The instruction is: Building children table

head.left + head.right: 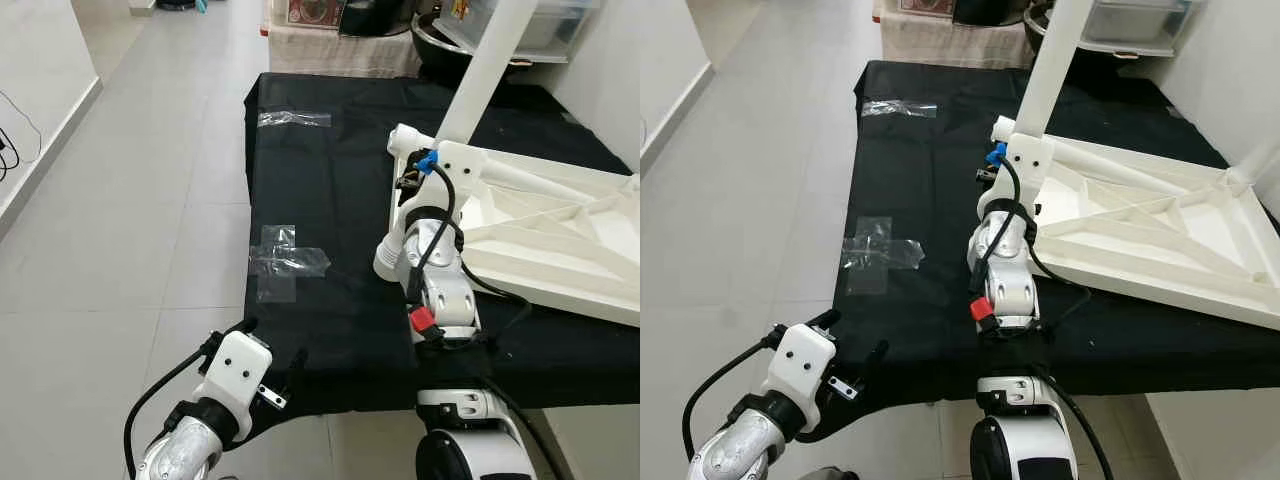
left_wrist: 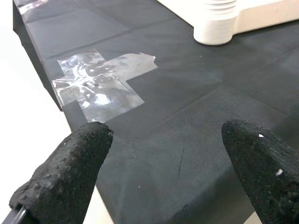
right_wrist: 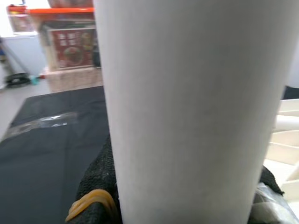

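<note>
A white children's table lies upside down on a black cloth. One white leg stands up from its near left corner. My right gripper is partway up that leg, and its black fingers are shut around the leg. The near left corner ends in a short round white socket with that leg in it. My left gripper hovers open over the cloth's front edge, nothing between its fingertips, with the socket ahead of it.
A cross of clear tape is stuck on the cloth near the left gripper, and a second strip lies farther back. Boxes and a plastic bin stand behind the cloth. Grey floor tiles stretch to the left.
</note>
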`<state>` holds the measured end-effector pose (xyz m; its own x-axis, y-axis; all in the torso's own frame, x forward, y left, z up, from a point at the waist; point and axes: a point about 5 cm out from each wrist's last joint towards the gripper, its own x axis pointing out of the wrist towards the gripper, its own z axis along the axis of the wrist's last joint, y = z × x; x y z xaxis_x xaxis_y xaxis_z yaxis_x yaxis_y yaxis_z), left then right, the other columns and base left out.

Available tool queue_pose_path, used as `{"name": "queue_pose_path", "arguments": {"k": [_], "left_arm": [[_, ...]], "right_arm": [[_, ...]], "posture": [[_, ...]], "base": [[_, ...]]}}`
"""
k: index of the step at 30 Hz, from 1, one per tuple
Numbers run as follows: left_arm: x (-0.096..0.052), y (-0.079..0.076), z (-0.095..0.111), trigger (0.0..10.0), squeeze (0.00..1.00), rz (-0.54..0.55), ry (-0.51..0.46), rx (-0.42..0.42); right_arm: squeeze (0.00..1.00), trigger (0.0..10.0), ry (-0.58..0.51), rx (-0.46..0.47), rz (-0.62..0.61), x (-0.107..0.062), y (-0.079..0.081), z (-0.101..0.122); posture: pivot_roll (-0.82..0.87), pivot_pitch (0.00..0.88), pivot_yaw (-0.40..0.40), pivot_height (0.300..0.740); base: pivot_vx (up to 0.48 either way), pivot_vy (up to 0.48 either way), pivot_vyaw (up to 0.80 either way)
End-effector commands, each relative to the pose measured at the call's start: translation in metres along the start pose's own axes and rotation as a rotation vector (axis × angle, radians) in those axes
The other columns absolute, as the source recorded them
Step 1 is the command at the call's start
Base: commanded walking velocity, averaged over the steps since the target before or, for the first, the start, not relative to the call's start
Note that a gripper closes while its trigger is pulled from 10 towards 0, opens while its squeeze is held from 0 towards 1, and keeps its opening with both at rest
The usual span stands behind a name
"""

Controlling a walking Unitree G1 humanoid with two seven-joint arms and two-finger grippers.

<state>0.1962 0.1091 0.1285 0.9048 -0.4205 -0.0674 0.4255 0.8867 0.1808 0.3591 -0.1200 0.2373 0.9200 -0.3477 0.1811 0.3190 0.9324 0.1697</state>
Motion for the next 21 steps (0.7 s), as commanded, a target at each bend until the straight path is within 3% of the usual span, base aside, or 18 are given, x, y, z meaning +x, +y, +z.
{"name": "queue_pose_path", "arguments": {"k": [1,2,3,4,5,6,10,11,12,14,16,19,20,21], "left_arm": [[-0.001,-0.002,-0.003,10.0,0.00,-0.008,0.019,-0.015],[0.000,-0.002,-0.003,10.0,0.00,-0.009,0.020,-0.014],[0.000,-0.002,-0.003,10.0,0.00,-0.009,0.020,-0.014],[0.000,-0.002,-0.003,10.0,0.00,-0.010,0.020,-0.016],[0.000,-0.002,-0.003,10.0,0.00,-0.010,0.020,-0.016],[0.000,-0.002,-0.004,10.0,0.00,-0.010,0.021,-0.017],[0.001,-0.002,-0.004,10.0,0.00,-0.012,0.020,-0.021],[0.001,-0.002,-0.004,10.0,0.00,-0.013,0.020,-0.022],[0.001,-0.002,-0.004,10.0,0.00,-0.013,0.020,-0.022],[0.002,-0.002,-0.005,10.0,0.00,-0.012,0.022,-0.026],[0.003,-0.002,-0.005,10.0,0.00,-0.018,0.020,-0.027],[0.003,-0.003,-0.005,10.0,0.00,-0.020,0.018,-0.028],[0.004,-0.002,-0.005,10.0,0.00,-0.020,0.019,-0.030],[0.004,-0.002,-0.005,10.0,0.00,-0.020,0.019,-0.030]], "right_arm": [[0.00,0.0,0.160,0.113,-0.004,-0.030,0.025,-0.029],[0.00,8.3,0.164,0.148,0.032,-0.032,0.030,-0.029],[0.00,8.3,0.164,0.148,0.032,-0.032,0.030,-0.029],[0.00,10.0,0.132,0.162,0.109,-0.034,0.035,-0.027],[0.00,10.0,0.132,0.162,0.109,-0.034,0.035,-0.027],[1.00,10.0,0.105,0.167,0.188,-0.036,0.037,-0.024],[1.00,10.0,0.024,0.153,0.327,-0.033,0.028,-0.015],[0.00,10.0,0.012,0.163,0.392,-0.030,0.023,-0.012],[0.00,10.0,0.012,0.163,0.392,-0.030,0.023,-0.012],[0.00,10.0,0.119,0.299,0.746,-0.027,0.022,-0.011],[0.00,10.0,0.127,0.324,0.988,-0.023,0.010,-0.004],[0.00,10.0,0.138,0.299,1.105,-0.012,-0.007,-0.001],[0.00,10.0,0.164,0.292,1.246,-0.013,-0.008,-0.002],[0.00,10.0,0.164,0.292,1.246,-0.013,-0.008,-0.002]], "posture": [[0.15,0.167,-0.106,0.740],[0.14,0.167,-0.107,0.740],[0.14,0.167,-0.107,0.740],[0.14,0.164,-0.108,0.740],[0.14,0.164,-0.108,0.740],[0.14,0.164,-0.108,0.740],[0.13,0.164,-0.111,0.740],[0.13,0.164,-0.111,0.740],[0.13,0.164,-0.111,0.740],[0.12,0.160,-0.108,0.740],[0.12,0.161,-0.107,0.740],[0.12,0.161,-0.107,0.740],[0.12,0.154,-0.107,0.740],[0.12,0.154,-0.107,0.740]], "base": [[0.000,0.000,0.00],[0.000,0.000,0.00],[0.000,0.000,0.00],[0.000,0.000,0.00],[0.000,0.000,0.00],[0.000,0.000,0.00],[0.000,0.000,0.00],[0.000,0.000,0.00],[0.000,0.000,0.00],[0.000,0.000,0.00],[0.000,0.000,0.00],[0.000,0.000,0.00],[0.000,0.000,0.00],[0.000,0.000,0.00]]}}
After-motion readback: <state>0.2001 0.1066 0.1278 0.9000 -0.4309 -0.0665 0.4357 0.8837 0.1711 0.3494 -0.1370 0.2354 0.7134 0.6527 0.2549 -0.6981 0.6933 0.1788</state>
